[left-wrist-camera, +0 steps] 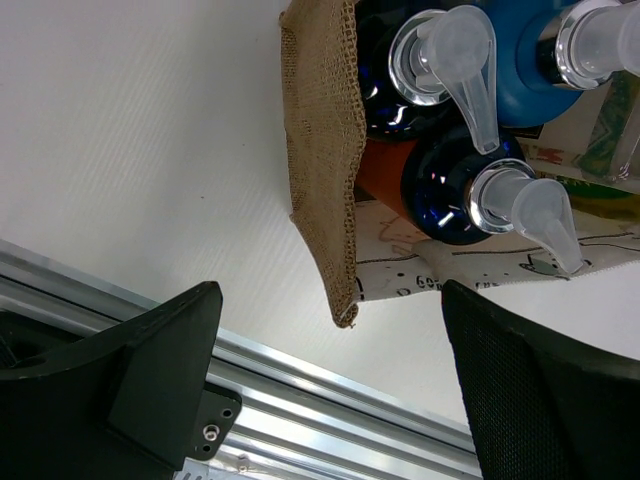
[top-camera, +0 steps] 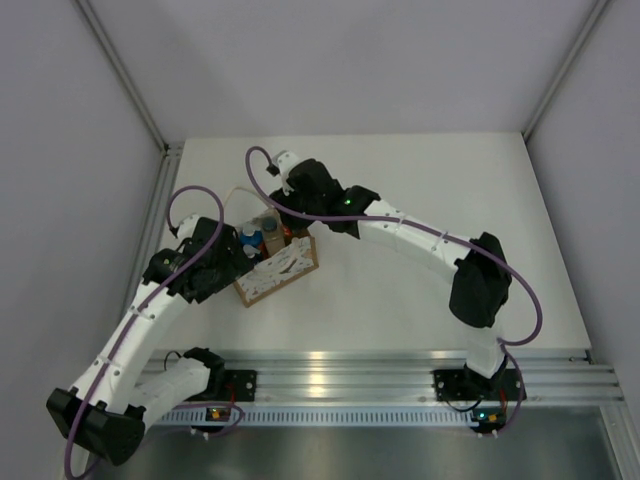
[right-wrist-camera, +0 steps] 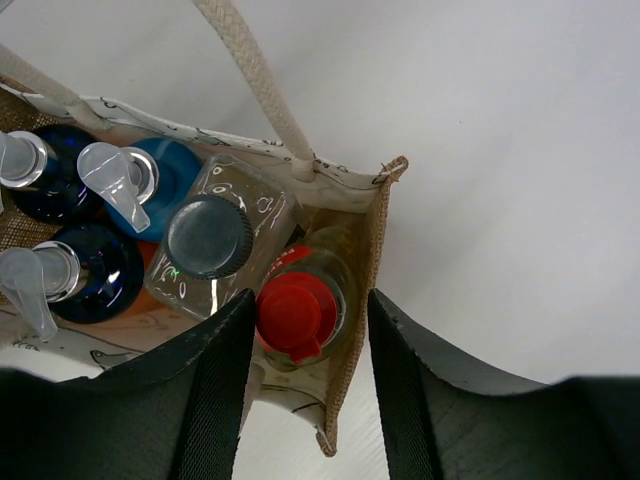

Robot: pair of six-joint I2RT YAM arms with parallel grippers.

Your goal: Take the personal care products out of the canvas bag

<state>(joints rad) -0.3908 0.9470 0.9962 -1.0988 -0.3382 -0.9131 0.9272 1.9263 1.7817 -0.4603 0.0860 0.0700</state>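
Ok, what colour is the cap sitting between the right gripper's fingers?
Red; the cap shows best in the right wrist view.

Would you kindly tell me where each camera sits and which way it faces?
Top external: above and behind the robot, looking down at the table; both arms reach to the canvas bag.
Left wrist: on the left arm, facing the bag's corner; open left claw frames it.
Right wrist: looking down into the bag; right claw flanks the red cap.
Shared: both wrist views show the blue bottle.
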